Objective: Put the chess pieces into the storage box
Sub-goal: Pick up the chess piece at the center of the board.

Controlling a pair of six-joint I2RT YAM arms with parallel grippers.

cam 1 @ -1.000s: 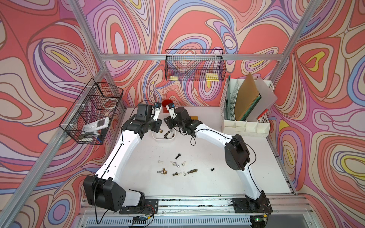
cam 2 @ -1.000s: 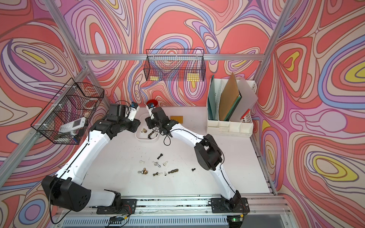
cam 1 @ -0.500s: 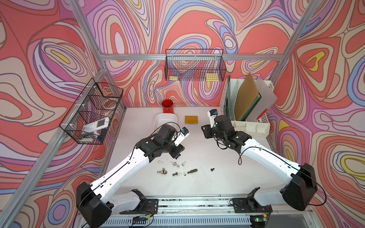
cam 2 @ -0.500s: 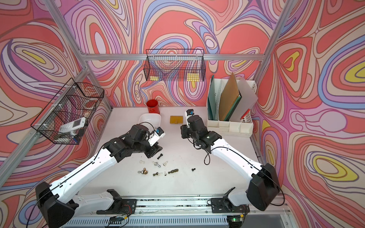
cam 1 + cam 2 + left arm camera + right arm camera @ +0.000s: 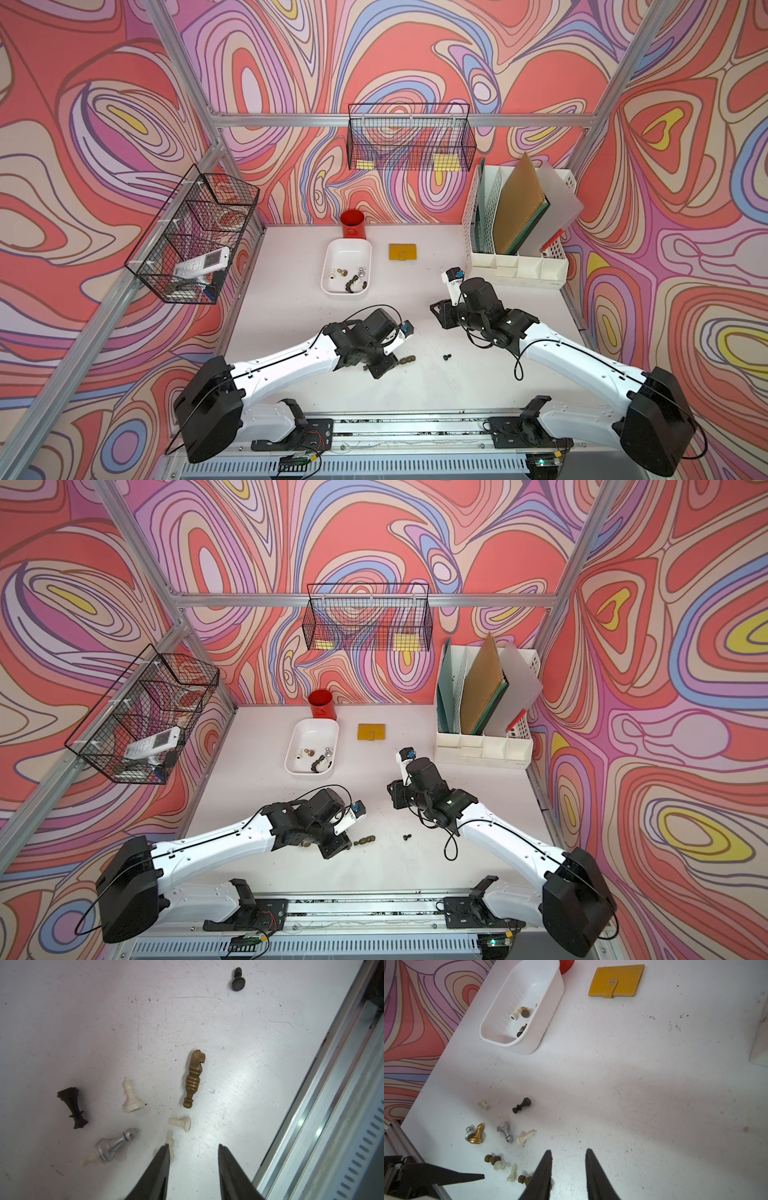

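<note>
The left pincer (image 5: 193,1147) hangs over loose chess pieces (image 5: 503,1128) lying on the scuffed white worktop (image 5: 83,1012). Its jaws stand fairly wide with nothing between them. One fingertip (image 5: 163,1155) sits against a half-hidden white pawn (image 5: 170,1139). Just beyond lie a second white pawn (image 5: 180,1123), a brown knight (image 5: 193,1078), a white bishop (image 5: 131,1096), a silver pawn (image 5: 112,1147) and a tall black piece (image 5: 72,1108). A black pawn (image 5: 238,979) lies well apart from them.

The right pincer (image 5: 568,1152) points at bare worktop beside the scatter, its jaws narrower and empty. The storage box (image 5: 347,251) stands toward the back of the worktop, just in front of a red cup (image 5: 352,223) and near a yellow wallet (image 5: 403,251). It holds several pieces at its near end, well away from both pincers.
</note>
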